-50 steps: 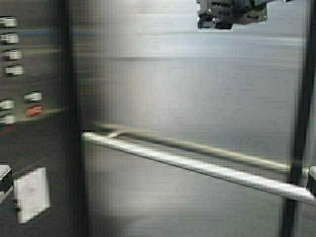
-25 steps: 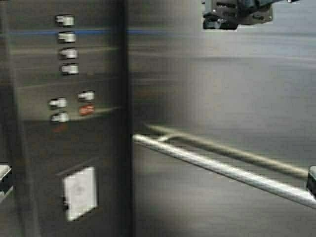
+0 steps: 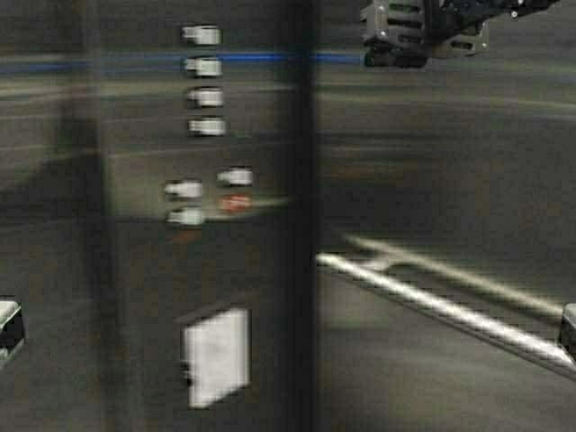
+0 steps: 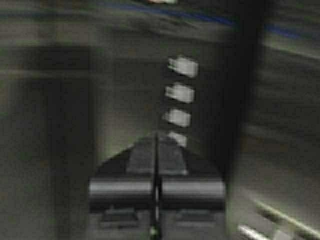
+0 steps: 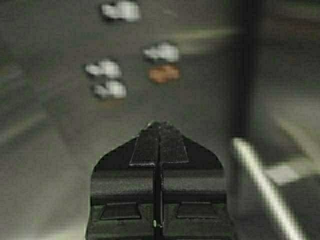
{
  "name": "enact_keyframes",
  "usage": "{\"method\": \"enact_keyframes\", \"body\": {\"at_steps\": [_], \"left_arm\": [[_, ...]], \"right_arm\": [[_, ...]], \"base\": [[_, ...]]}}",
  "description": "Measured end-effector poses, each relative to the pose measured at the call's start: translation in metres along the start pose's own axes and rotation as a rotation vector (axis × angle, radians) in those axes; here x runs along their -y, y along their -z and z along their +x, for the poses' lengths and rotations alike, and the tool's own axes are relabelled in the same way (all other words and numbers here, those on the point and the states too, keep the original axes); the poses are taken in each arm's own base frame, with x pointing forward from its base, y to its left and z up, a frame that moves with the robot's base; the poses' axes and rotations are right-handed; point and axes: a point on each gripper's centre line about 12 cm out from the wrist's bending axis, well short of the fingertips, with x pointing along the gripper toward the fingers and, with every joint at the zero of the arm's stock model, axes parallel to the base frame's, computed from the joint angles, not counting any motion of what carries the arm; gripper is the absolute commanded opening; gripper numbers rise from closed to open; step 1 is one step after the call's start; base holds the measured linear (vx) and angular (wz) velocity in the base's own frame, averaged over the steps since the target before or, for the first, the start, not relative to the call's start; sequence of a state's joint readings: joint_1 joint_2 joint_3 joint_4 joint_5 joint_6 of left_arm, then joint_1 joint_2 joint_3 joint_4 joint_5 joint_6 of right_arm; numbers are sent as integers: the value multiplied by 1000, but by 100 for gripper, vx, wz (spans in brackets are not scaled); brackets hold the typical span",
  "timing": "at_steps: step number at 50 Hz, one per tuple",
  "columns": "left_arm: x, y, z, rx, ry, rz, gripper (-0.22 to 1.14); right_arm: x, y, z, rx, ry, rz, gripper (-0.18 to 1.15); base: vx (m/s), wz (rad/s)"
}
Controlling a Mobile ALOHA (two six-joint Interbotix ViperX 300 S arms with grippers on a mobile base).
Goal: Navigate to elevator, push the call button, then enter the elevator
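Interior of the elevator (image 3: 432, 162): brushed steel panels fill the high view, with a handrail (image 3: 450, 310) at right and a column of 4 buttons (image 3: 203, 81) at left. Left pincer (image 4: 156, 142) and right pincer (image 5: 159, 131) both have fingers pressed together, holding nothing.

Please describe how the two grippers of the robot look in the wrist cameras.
The left gripper and the right gripper look alike: black, two flat fingers tapering to a point, with a wide blocky base behind them.
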State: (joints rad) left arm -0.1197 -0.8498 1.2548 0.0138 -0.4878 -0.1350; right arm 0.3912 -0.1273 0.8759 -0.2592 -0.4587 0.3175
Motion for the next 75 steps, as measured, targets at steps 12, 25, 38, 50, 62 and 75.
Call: {"method": "enact_keyframes", "body": {"at_steps": [12,25,38,50,62,75], "left_arm": [[0,-2,-1,8,1,2,2],[1,-7,-6,32,5,-6,2],[1,-4,-7,15,3,-6,2],[1,-3,-9,14,3,0,3],[1,-2,-9,11,2,2,2],[0,0,-10,6,2,2,3]], "right_arm": [[7,28,31,-64,7,32,6],[15,55,70,-11,-19,50,6],[18,62,91,90,-59,44,6],[17,76,111,132,-99,-49,6],[19,86,130,163,-111,-82,6],[22,77,144,220,-114,-86,6]], "base": [[15,17],[12,0],[12,-1],[9,6],[6,6],[4,2]]}}
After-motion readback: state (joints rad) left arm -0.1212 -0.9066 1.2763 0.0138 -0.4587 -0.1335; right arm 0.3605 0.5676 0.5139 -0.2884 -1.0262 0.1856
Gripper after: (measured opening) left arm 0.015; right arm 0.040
